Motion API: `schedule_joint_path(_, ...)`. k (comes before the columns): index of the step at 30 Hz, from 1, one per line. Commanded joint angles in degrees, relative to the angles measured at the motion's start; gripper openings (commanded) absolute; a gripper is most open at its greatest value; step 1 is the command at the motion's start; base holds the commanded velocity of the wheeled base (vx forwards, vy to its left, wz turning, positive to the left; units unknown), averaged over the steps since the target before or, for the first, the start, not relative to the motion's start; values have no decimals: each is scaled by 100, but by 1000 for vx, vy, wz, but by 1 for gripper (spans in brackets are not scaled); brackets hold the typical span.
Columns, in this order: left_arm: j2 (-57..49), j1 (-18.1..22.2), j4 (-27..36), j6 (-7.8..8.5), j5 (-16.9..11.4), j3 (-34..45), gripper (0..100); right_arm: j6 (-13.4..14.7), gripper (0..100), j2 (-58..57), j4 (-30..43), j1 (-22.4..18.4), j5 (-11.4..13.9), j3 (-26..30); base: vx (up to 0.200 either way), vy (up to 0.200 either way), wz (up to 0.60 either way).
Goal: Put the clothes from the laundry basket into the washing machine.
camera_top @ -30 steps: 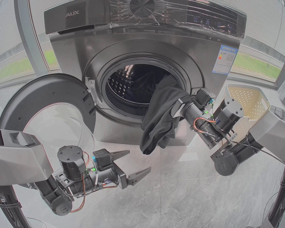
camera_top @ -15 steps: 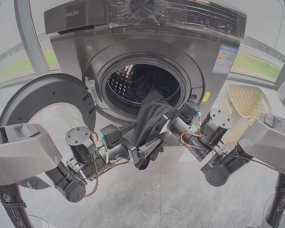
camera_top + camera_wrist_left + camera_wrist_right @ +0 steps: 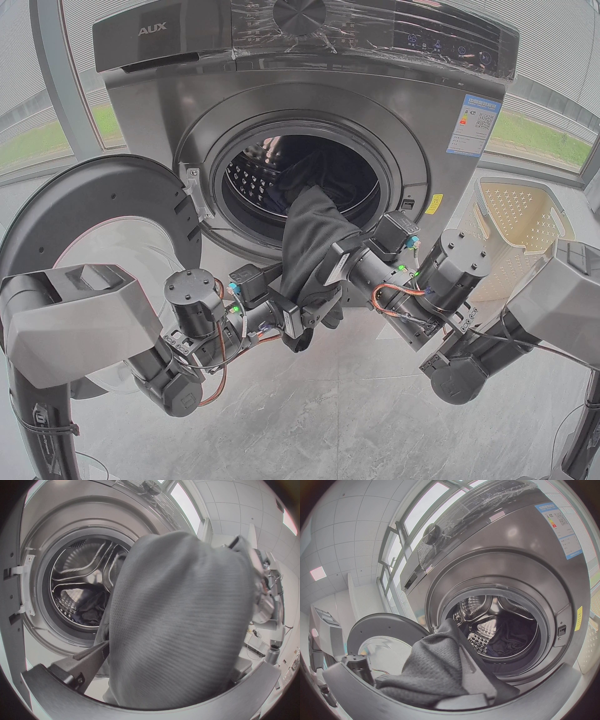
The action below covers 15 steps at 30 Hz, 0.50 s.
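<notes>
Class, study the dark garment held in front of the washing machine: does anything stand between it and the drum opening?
Nothing visible does. The dark garment hangs right at the drum opening, the door is swung aside to the robot's left, and the clothes inside lie low in the drum.

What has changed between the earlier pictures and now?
The right gripper carried the dark garment left. The left gripper moved toward it and now stands open around its hanging end. The washing machine, its open door and the laundry basket stayed put.
</notes>
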Motion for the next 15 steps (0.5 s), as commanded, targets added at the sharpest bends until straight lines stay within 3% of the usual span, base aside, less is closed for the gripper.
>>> schedule_joint_path(1, 401, 89, 11, 3, 95, -450, 100, 4, 0, -196, -5, 162, -33, 207, 0, 0, 0)
schedule_joint_path(5, 559, 124, 20, -6, 174, -740, 100, 12, 0, -240, -14, 180, -33, 251, 0, 0, 0)
schedule_joint_path(8, 717, 159, -6, 38, 411, -951, 100, 21, 0, -249, -23, 171, -42, 260, 0, 0, 0)
schedule_joint_path(9, 717, 159, -6, 38, 420, -951, 0, 30, 0, -249, -41, 171, -42, 260, 0, 0, 0)
schedule_joint_path(15, 603, 168, -15, 12, 490, -1047, 0, 56, 0, -205, -67, 13, -103, 304, 0, 0, 0)
